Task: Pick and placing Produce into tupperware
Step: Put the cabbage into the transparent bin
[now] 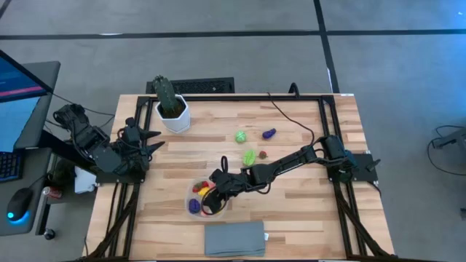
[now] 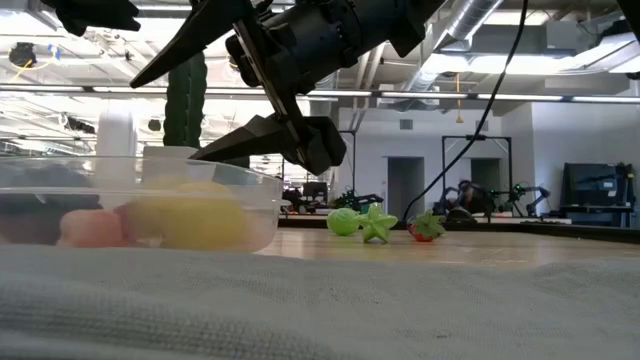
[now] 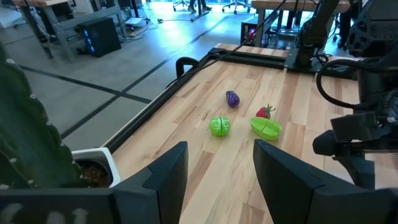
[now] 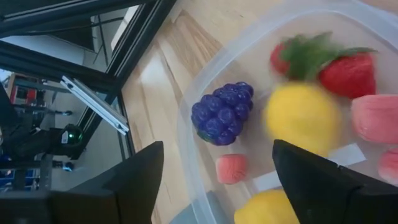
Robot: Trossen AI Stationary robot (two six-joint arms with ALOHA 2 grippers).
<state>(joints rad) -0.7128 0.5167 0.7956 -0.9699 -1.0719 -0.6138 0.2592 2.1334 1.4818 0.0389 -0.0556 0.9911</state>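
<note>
With its fingers parted and empty, the right tool (image 1: 211,191) hovers over the tupperware (image 1: 191,207) at the counter's (image 1: 306,211) near edge, so the remaining produce (image 1: 249,156) lies behind it toward mid-counter, closer to it than to the released, parked left tool (image 1: 154,140).
</note>
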